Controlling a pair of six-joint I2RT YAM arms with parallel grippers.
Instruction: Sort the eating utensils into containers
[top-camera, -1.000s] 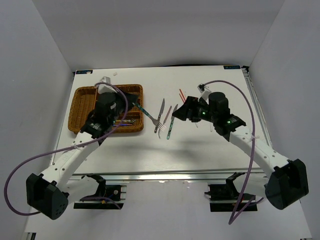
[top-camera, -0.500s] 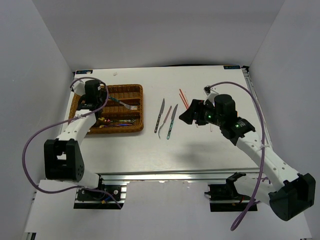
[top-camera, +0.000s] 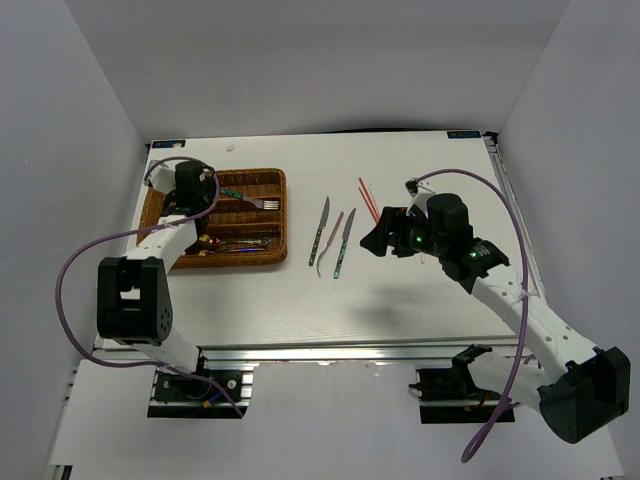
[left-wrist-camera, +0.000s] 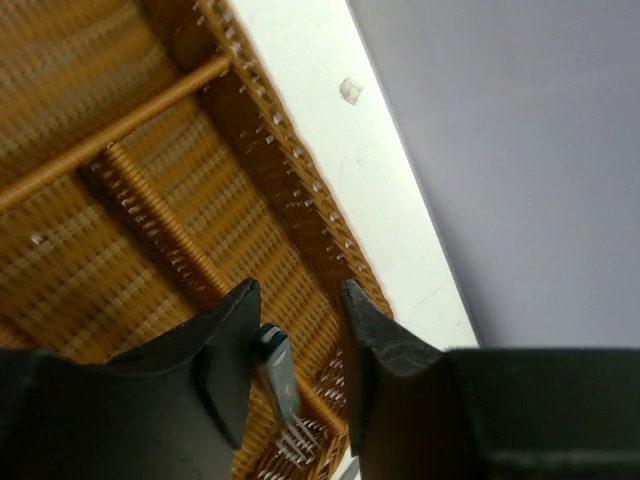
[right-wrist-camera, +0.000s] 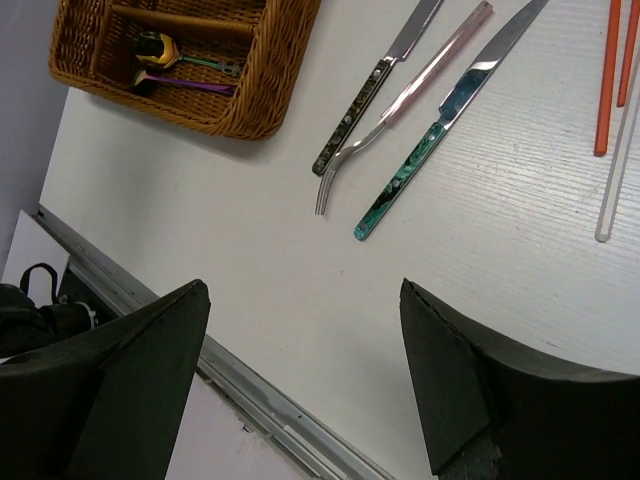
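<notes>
Eating utensils were split between tray and tabletop. Inside the rectangular brown woven wicker tray (top-camera: 282, 230), a silver fork with a teal handle (top-camera: 252, 203) lay lengthwise in one of the far long sections, tines toward the tray's right end. The left pincer (left-wrist-camera: 300, 290) hung over the tray's far left part with its fingers parted wider than the handle. The handle tip sat between them, close against one finger with a clear gap to the other.

A gold-bowled spoon (right-wrist-camera: 155, 45) and an iridescent purple spoon (right-wrist-camera: 190, 88) lay in the near sections.

On the white tabletop (right-wrist-camera: 250, 230) right of the tray, a dark-handled silver knife (right-wrist-camera: 375, 90), a pink-handled silver fork (right-wrist-camera: 400, 105) and a green-handled silver knife (right-wrist-camera: 440, 125) lay close together, roughly parallel. Further right lay two red-orange chopsticks (right-wrist-camera: 608, 80) and a thin white stick (right-wrist-camera: 615, 170).

The right pincer (right-wrist-camera: 300, 290) was spread wide and empty above the tabletop, near the knives.
</notes>
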